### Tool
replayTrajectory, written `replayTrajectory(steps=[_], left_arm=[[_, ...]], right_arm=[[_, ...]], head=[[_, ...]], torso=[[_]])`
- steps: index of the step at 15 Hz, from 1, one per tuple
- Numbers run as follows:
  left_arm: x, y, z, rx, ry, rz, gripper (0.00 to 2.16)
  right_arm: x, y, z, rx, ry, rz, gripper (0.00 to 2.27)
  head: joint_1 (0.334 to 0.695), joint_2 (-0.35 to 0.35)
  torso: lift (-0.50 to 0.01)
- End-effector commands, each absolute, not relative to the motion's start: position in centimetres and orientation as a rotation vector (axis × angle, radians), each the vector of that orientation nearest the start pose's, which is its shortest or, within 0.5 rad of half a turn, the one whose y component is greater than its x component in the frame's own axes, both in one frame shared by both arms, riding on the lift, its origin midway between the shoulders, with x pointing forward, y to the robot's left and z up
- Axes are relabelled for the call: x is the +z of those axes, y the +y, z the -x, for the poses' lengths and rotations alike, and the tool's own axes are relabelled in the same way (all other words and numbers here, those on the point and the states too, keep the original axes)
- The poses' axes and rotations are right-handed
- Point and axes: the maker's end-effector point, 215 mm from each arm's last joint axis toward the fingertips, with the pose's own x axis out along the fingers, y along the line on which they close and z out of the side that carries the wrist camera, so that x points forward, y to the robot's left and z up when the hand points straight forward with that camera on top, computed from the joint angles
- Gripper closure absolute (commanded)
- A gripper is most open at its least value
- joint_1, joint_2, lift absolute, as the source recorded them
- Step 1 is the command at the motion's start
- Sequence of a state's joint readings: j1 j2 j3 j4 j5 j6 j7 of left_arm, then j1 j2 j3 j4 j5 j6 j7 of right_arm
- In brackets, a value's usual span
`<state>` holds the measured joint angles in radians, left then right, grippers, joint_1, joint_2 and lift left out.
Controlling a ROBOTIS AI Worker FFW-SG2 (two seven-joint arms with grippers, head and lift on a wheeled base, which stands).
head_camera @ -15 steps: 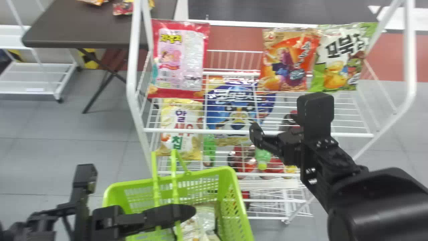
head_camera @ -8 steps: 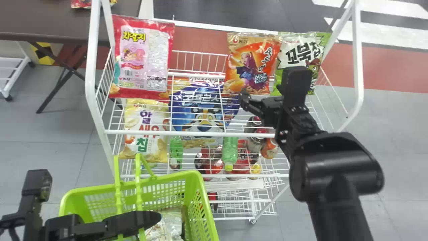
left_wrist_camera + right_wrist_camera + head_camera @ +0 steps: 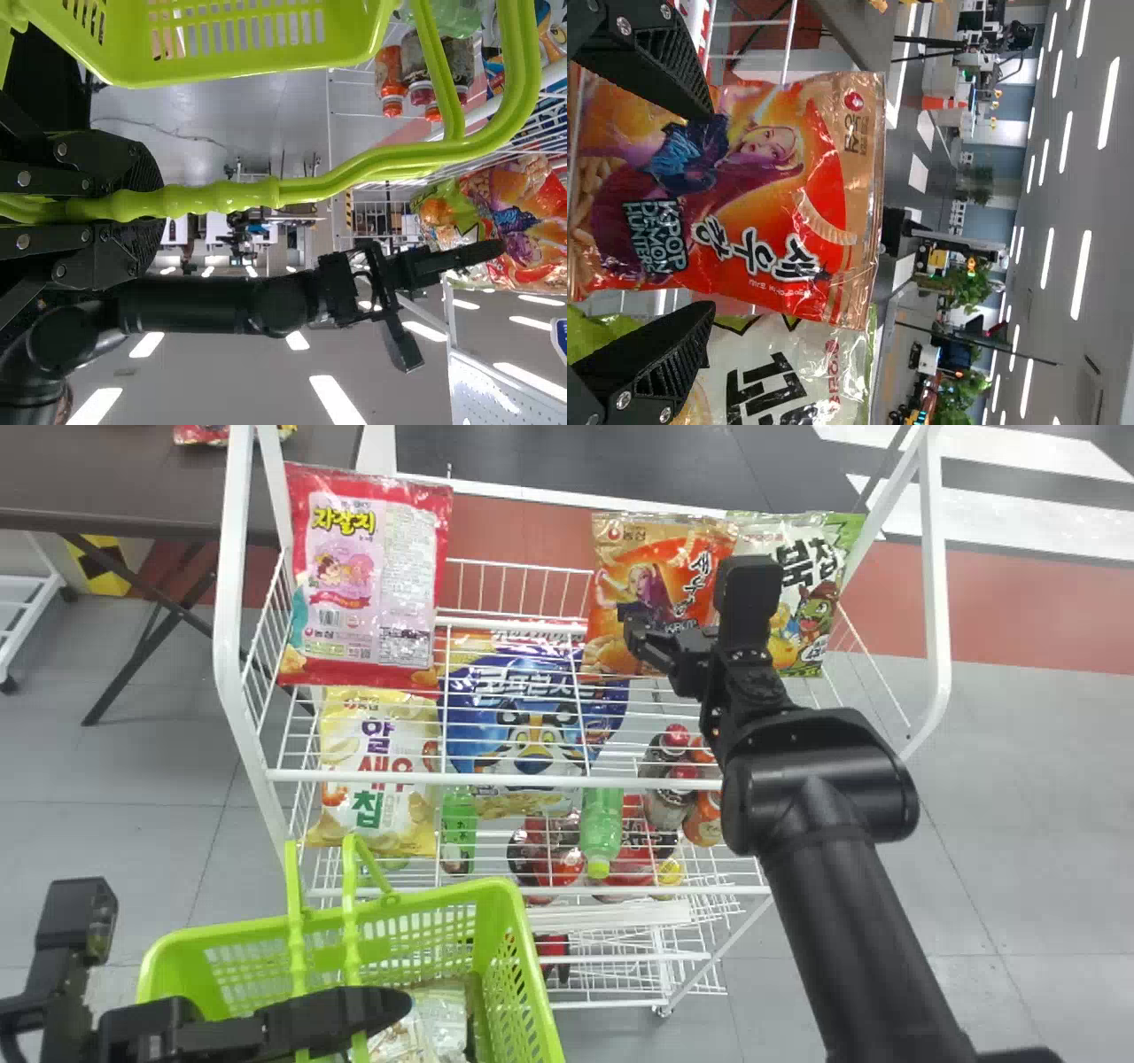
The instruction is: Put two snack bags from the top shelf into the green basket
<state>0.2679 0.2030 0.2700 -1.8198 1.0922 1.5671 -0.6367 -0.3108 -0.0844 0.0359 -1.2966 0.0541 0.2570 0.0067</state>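
Observation:
In the head view my right gripper (image 3: 640, 643) is at the lower part of the orange snack bag (image 3: 660, 571) standing on the top shelf (image 3: 532, 778). The right wrist view shows the gripper (image 3: 707, 212) open, its fingers spread over the face of the orange bag (image 3: 771, 204); the lower finger lies near the green-and-white bag (image 3: 766, 363). That bag (image 3: 802, 615) stands to the right in the head view, and a pink-red bag (image 3: 363, 584) at the shelf's left. My left gripper (image 3: 390, 1006) holds the green basket (image 3: 514, 957) by its handles; in its wrist view the gripper (image 3: 146, 202) is shut on them.
Clear packets (image 3: 434, 1023) lie in the basket. Lower shelves hold a blue bag (image 3: 532, 708), a yellow bag (image 3: 376, 771) and several bottles (image 3: 602, 828). White uprights (image 3: 935, 593) frame the rack on both sides. A dark table (image 3: 106, 478) is at the back left.
The head view has swung right. My right gripper has moved forward, nearly level, to the orange bag. The left gripper keeps its hold on the basket handles.

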Motion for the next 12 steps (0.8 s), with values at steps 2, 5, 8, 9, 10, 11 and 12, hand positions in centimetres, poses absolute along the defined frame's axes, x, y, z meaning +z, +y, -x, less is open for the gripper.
replayTrajectory(steps=[2,5,8,9,10,11,12], left_arm=[[-40.4,8.3,-27.3,-1.008,1.101,1.193,2.15],[-40.4,8.3,-27.6,-1.012,1.103,1.193,2.15],[-40.4,8.3,-27.5,-1.014,1.104,1.193,2.15],[-40.4,8.3,-27.5,-1.014,1.104,1.193,2.15],[-40.4,8.3,-27.5,-1.014,1.104,1.193,2.14],[-40.5,8.3,-27.5,-1.013,1.106,1.193,2.15],[-40.5,8.3,-27.4,-1.014,1.106,1.195,2.15]], right_arm=[[-38.7,-26.3,-69.7,0.01,0.264,0.161,0.15],[-39.4,-25.6,-70.2,0.052,0.291,0.159,0.91],[-40.0,-25.6,-70.1,0.062,0.312,0.152,2.07],[-40.2,-25.7,-69.9,0.06,0.314,0.147,2.24],[-40.3,-26.0,-69.8,0.057,0.316,0.151,2.24],[-40.3,-26.0,-69.7,0.058,0.31,0.154,2.24],[-40.3,-26.1,-69.6,0.058,0.304,0.156,2.24]], head=[[0.695,-0.196],[0.695,-0.2],[0.695,-0.194],[0.695,-0.192],[0.695,-0.193],[0.695,-0.193],[0.695,-0.195]], torso=[[-0.001],[-0.001],[-0.001],[-0.001],[-0.001],[-0.001],[-0.001]])
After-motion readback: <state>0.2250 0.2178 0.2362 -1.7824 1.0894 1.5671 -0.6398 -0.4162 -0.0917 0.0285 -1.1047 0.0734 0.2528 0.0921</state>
